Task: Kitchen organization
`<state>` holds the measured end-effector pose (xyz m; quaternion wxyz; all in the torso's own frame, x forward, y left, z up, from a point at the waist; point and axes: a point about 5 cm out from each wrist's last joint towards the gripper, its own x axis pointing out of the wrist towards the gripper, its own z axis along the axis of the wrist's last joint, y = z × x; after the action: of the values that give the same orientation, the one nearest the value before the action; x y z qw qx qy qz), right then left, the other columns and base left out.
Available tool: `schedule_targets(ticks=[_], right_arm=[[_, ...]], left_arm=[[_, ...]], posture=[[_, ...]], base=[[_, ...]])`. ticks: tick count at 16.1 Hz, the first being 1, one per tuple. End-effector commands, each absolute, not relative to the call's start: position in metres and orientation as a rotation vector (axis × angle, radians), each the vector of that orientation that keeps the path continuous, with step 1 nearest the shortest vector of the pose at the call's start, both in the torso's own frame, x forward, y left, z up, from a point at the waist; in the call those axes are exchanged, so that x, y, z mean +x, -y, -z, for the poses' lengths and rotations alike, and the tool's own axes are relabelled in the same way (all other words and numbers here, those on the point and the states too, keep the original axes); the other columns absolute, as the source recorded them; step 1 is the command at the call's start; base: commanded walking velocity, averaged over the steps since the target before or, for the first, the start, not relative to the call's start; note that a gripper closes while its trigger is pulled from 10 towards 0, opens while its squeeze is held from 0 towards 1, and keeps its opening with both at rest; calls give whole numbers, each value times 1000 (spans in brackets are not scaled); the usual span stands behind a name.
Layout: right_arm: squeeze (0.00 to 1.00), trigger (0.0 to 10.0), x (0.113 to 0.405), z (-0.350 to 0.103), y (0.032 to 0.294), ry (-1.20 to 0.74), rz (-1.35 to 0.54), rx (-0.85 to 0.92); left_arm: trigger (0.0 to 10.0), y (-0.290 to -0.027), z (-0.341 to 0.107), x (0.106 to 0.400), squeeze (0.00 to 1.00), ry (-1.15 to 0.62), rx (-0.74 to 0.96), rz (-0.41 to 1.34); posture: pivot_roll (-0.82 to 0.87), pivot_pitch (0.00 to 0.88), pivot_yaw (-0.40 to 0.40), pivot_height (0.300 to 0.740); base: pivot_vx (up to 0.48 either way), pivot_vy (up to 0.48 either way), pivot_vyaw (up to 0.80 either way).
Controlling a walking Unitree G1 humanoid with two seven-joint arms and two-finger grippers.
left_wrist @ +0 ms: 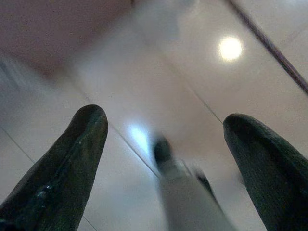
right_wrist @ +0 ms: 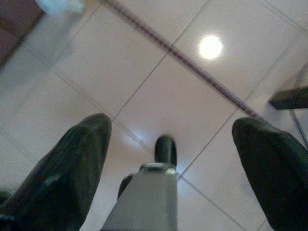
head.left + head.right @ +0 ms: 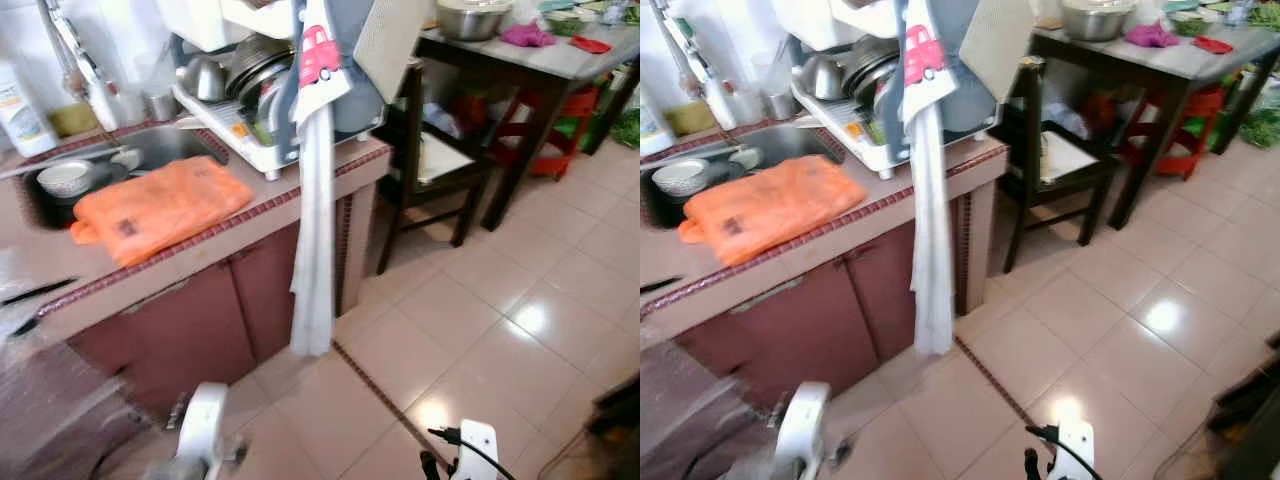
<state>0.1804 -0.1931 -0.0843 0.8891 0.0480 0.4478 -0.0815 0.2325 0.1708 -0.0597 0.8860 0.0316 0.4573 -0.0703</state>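
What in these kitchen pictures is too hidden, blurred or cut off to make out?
- Dish rack contents: partly hidden by the hanging cloth in the eye views.
- Orange bag: its contents are covered.
- Black objects at the counter's left edge: blurred, unidentifiable.
- Items on the far table: too small, cut off by the top edge.
- Left wrist view: motion-blurred floor.

Orange bag [image 3: 768, 208] on tiled counter [image 3: 890, 195]

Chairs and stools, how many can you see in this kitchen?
2: a dark wooden chair between the counter and the table, and a red stool under that table. Others may be hidden behind.
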Motion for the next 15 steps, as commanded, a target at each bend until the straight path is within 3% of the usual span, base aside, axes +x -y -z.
schedule_targets(ticks=[1,4,7,11,13,15], right_arm=[[0,10000,188,76,219,-903,123,-83],[0,10000,184,82,200,-937,168,25],[0,10000,178,87,175,-952,42,26],[0,10000,173,86,200,-946,37,27],[0,10000,185,78,209,-903,-7,-21],[0,10000,218,54,219,-744,-67,-112]], left_arm=[[10000,-153,50,249,0,-896,297,263],[10000,-149,50,249,0,-876,232,281],[10000,-149,52,245,0,-897,263,317],[10000,-149,55,240,0,-902,231,316],[10000,-151,54,241,0,-887,157,261],[10000,-142,42,255,0,-764,136,340]], posture=[[-139,0,98,740],[-133,0,89,740],[-144,0,95,740],[-148,0,64,740],[-137,0,34,740],[-136,0,23,740]], base=[[0,0,0],[0,0,0],[0,0,0],[0,0,0],[0,0,0],[0,0,0]])
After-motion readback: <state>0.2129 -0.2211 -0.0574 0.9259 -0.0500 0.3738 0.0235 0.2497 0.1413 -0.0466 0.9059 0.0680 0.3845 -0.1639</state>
